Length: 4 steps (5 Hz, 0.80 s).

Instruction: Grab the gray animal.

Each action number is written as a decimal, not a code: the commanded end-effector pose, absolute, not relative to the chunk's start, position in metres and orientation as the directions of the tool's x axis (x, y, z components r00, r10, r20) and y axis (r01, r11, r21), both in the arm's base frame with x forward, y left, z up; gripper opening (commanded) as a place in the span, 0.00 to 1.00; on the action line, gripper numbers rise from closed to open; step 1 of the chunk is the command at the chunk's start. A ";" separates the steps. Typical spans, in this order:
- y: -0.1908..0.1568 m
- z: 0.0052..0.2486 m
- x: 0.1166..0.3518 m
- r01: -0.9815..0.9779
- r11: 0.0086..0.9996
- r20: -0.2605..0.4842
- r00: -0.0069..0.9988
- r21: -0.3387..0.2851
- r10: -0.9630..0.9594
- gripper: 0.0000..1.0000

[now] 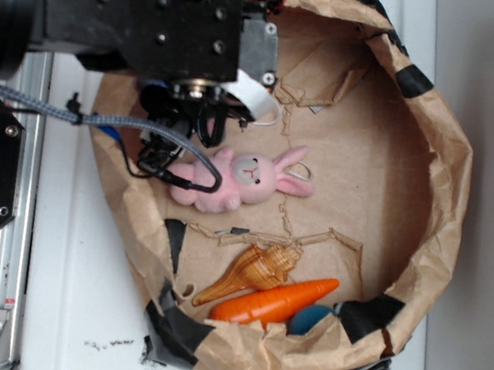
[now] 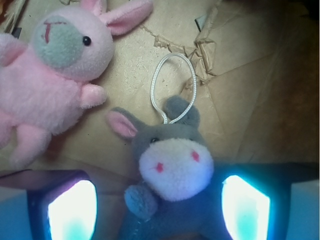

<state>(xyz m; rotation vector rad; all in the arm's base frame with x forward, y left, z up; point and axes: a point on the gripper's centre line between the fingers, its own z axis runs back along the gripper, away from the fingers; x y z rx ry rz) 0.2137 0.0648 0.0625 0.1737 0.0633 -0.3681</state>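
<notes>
We see our claw [image 2: 159, 205] spread open, its two fingers [image 2: 72, 210] on either side of the gray animal [image 2: 167, 170], not yet pinching it. The pink bunny [image 2: 55, 70] lies just beyond, to the claw's left.

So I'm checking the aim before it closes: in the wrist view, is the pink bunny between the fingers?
No, the gray animal lies between the fingers of the open gripper; the pink bunny lies off to the upper left.
</notes>
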 end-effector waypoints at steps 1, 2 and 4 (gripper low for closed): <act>0.072 0.045 0.218 0.312 0.937 -0.078 0.950 0.156 -0.303 1.00; 0.074 0.024 0.210 0.318 0.935 -0.122 0.946 0.154 -0.301 1.00; 0.048 0.086 0.223 0.270 0.952 -0.085 0.962 0.146 -0.260 0.00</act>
